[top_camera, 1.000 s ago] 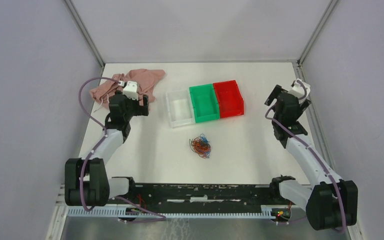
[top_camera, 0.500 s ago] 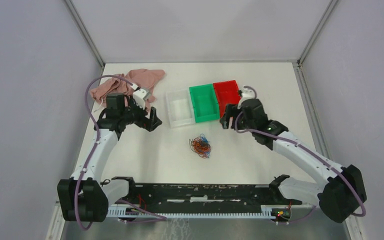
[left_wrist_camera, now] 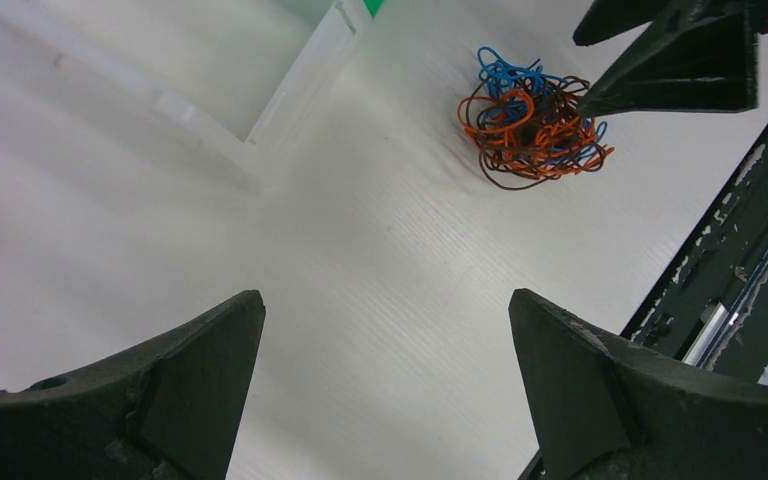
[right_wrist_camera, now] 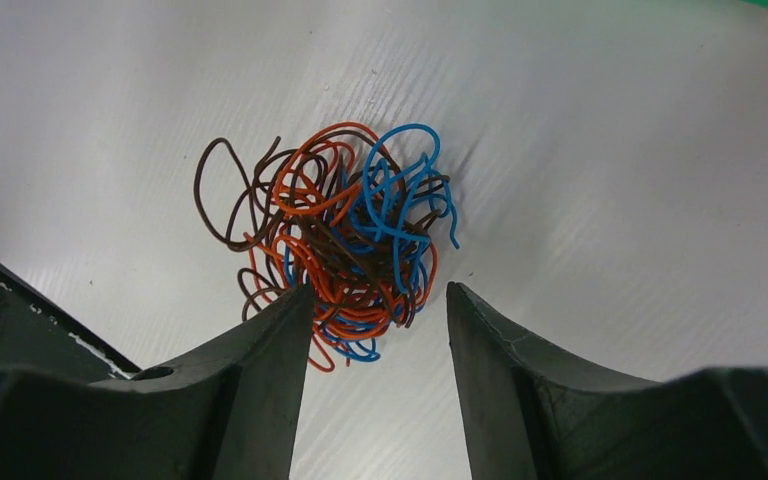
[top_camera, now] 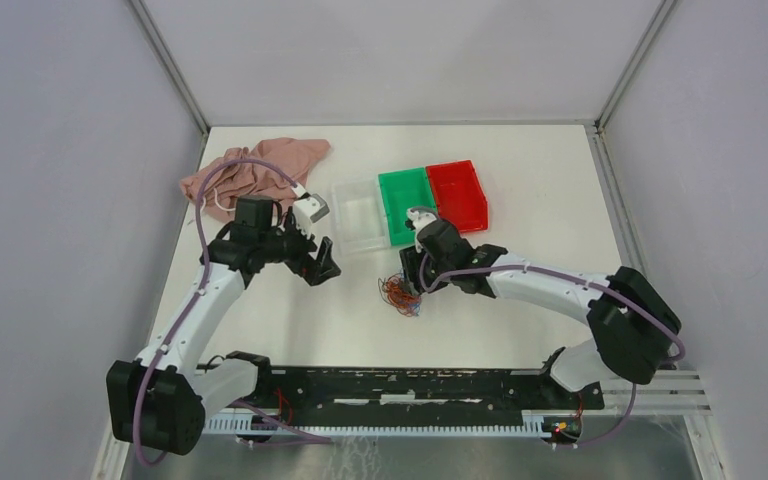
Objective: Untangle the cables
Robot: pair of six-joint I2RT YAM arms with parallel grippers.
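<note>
The white table carries a pink cloth at its far left corner and, mid-table, a clear bin, a green bin and a red bin side by side. My left gripper hangs spread wide over bare table, left of the cables. These are a tangled wad of orange, blue and brown wire just in front of the bins. My right gripper is down at the wad, jaws partly apart astride its edge, pinching nothing.

In the top view the right gripper covers the 2 o'clock side of the cables, whose wires are too small to separate; the left wrist view cuts the clear bin off at 12 o'clock
</note>
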